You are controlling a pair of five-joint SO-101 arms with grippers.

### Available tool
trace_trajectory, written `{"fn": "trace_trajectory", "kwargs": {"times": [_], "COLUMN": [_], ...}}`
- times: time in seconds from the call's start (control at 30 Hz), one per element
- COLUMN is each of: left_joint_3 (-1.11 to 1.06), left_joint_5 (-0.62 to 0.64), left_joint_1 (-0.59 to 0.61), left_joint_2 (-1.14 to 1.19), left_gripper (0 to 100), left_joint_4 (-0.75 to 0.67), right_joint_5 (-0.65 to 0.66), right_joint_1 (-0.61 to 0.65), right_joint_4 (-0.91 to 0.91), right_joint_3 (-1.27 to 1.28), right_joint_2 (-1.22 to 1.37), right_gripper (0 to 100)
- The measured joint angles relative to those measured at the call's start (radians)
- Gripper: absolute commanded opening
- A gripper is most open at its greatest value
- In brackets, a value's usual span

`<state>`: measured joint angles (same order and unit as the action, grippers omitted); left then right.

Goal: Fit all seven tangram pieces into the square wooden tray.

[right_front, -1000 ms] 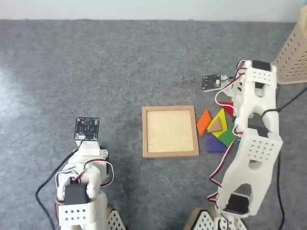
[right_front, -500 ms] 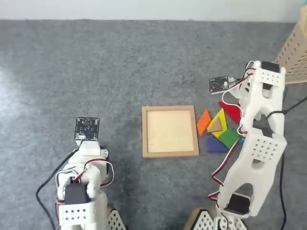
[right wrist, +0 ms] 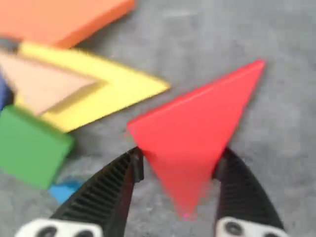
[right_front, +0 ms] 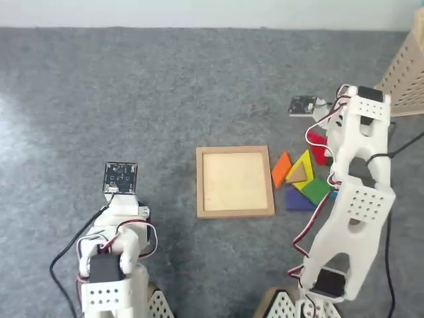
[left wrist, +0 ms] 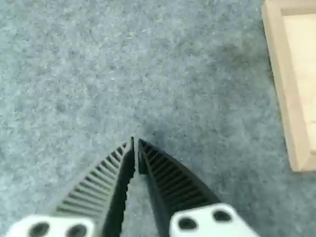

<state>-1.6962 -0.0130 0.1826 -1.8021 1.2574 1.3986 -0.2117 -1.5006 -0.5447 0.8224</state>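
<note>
The tray [right_front: 199, 182] is pale bare wood, matt. The red triangle [right wrist: 197, 123] is smooth, with little gloss. The mat [right_front: 132, 99] is grey cloth — rough, fuzzy. The left gripper [left wrist: 135, 144] is black ribbed plastic.

- Grey carpeted desk [right_front: 132, 99], with a square wooden tray [right_front: 199, 182] lying flat near its middle.
- Beside the tray, on the right arm's side, a tight cluster: orange flat piece [right_front: 281, 168], yellow triangle [right_front: 306, 161], green block [right_front: 317, 190], purple triangle [right_front: 296, 200]; a red triangle [right_front: 319, 147] at its far edge.
</note>
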Motion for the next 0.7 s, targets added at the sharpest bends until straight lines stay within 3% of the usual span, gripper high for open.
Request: {"fn": "trace_trajectory", "kwargs": {"times": [0.1, 0.43, 0.7], "left_joint_3": [0.0, 0.0, 0.0], "left_joint_5": [0.0, 0.0, 0.0], "left_joint_1": [0.0, 0.0, 0.0], "left_joint_2": [0.0, 0.0, 0.0], "left_gripper": [1, 1, 1], "left_joint_4": [0.0, 0.0, 0.0], "right_joint_5": [-0.11, -0.454, -0.644], "right_joint_1": [-0.002, -0.006, -0.009], "right_joint_4": [0.032, 0.043, -0.109], "right_joint_3": [-0.014, -0.063, -0.213], "right_joint_2": [0.006, 0.018, 0.025], "right_gripper": [1.9, 1.3, 1.3]}}
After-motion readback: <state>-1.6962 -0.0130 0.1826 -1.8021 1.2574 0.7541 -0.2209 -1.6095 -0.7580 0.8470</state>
